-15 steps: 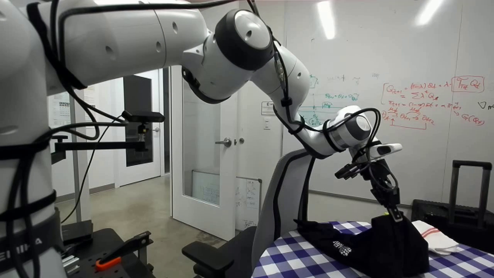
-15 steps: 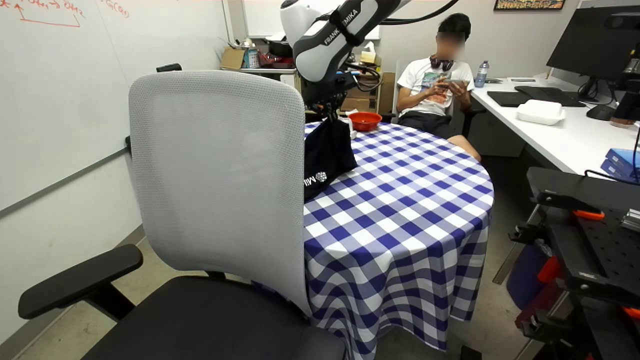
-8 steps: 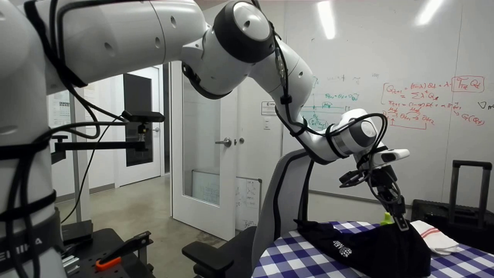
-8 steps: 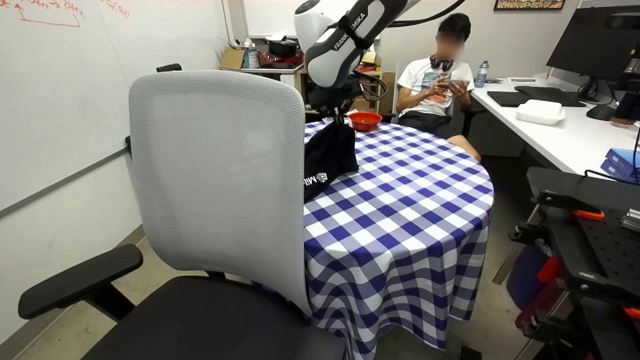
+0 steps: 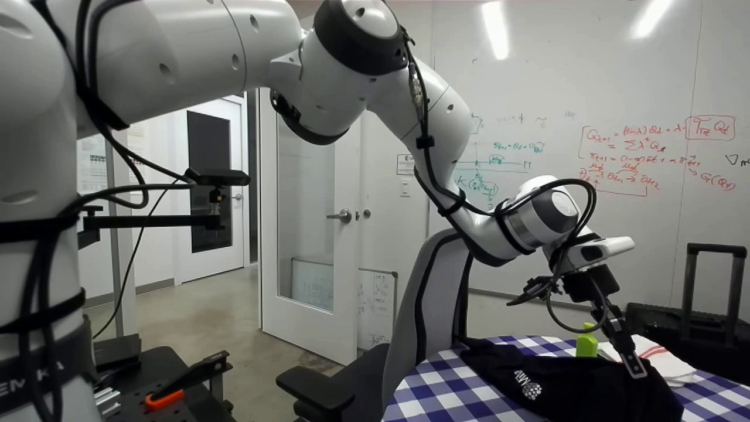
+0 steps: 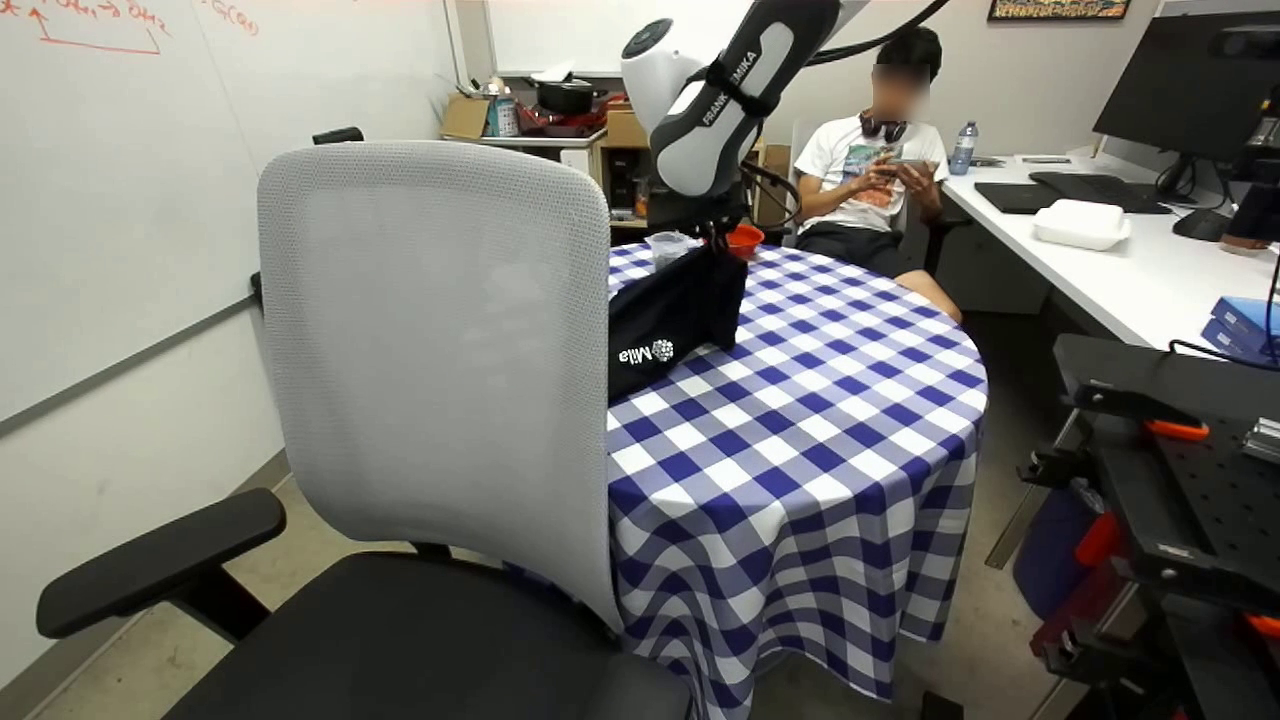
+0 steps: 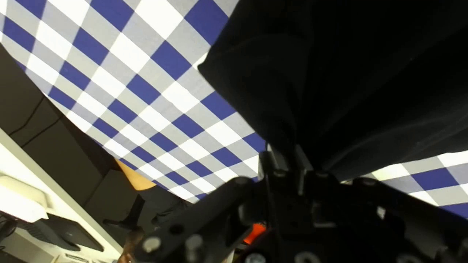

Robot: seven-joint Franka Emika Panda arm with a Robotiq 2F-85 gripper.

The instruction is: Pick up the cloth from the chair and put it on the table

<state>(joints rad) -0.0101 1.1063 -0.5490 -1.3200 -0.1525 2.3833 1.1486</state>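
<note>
From where I stood, the fingers [image 5: 633, 363] pinched a raised part of the cloth [image 5: 586, 384], so lowering it fully onto the table [image 6: 820, 425] before release seemed wisest.

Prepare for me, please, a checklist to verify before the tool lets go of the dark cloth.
1. Tool closed on the cloth: ok, a fold is pinched in the wrist view.
2. Cloth over the checkered table: ok, where visible.
3. Cloth lying flat: not ok, the held part is raised.
4. Cloth free of the chair: cannot tell, the chair hides one end in an exterior view.
5. Cloth free of the green object: cannot tell, their outlines meet in an exterior view.
</note>
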